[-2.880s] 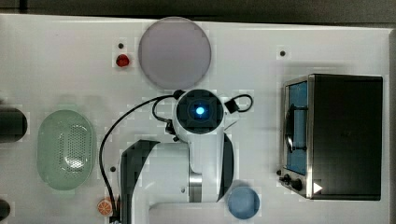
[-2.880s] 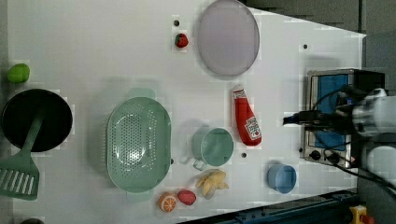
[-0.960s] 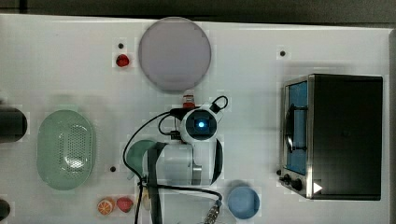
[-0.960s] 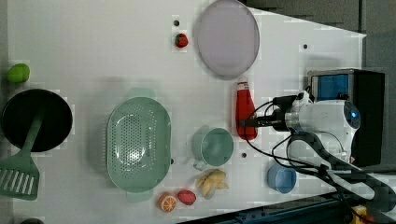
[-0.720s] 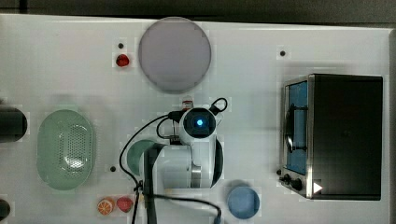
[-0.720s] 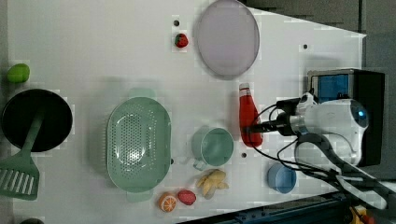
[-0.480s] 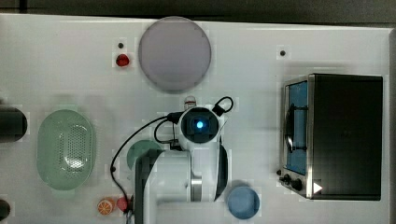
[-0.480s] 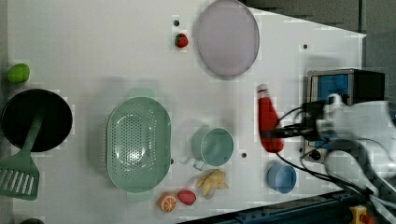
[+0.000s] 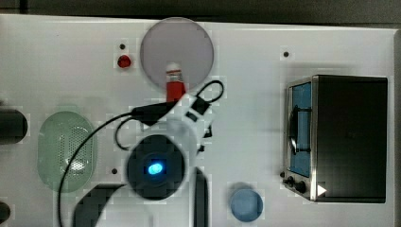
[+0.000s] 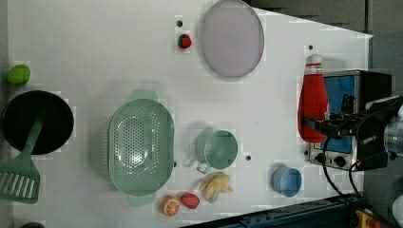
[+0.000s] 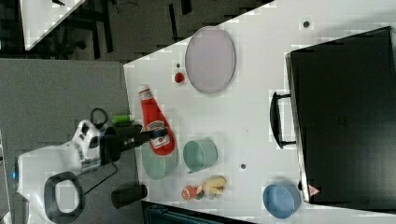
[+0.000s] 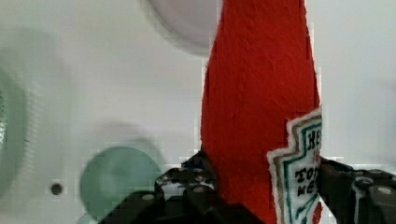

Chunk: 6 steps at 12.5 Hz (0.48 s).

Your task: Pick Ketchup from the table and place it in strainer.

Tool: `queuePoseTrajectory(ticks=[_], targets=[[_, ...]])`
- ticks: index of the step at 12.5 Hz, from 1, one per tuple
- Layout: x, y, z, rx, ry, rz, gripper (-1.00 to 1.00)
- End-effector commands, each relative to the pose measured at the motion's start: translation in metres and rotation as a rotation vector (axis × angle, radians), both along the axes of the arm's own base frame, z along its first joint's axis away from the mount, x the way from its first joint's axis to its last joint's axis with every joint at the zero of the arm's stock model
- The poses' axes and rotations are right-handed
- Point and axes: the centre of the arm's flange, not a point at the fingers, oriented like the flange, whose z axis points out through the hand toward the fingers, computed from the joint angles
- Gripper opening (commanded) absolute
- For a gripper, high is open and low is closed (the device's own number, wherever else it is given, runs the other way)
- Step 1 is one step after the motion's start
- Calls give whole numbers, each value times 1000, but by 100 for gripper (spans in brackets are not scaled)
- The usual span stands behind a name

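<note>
Red Ketchup [image 10: 312, 105] clamped at its lower body between the gripper [image 10: 328, 127] fingers — lifted clear of the white table [image 10: 95, 57], well apart from the mint-green strainer [image 10: 141, 147], nearer the grey plate [image 10: 232, 38].

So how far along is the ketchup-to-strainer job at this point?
Pick done: the gripper is shut on the Ketchup, which the right view shows lifted off the table. Carrying is in hand. Left: moving it over the empty strainer and releasing it inside.
</note>
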Motion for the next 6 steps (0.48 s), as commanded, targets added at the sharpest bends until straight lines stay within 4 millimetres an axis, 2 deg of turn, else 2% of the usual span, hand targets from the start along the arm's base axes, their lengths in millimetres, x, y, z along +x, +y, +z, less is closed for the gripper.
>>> queuePoseTrajectory(ticks=[1,4,6], targets=[[-20,78,-30,-7,87,-39,24],[-35,147,-44,41,116,-139,24],[-41,185,-59,72,99,-180,24]])
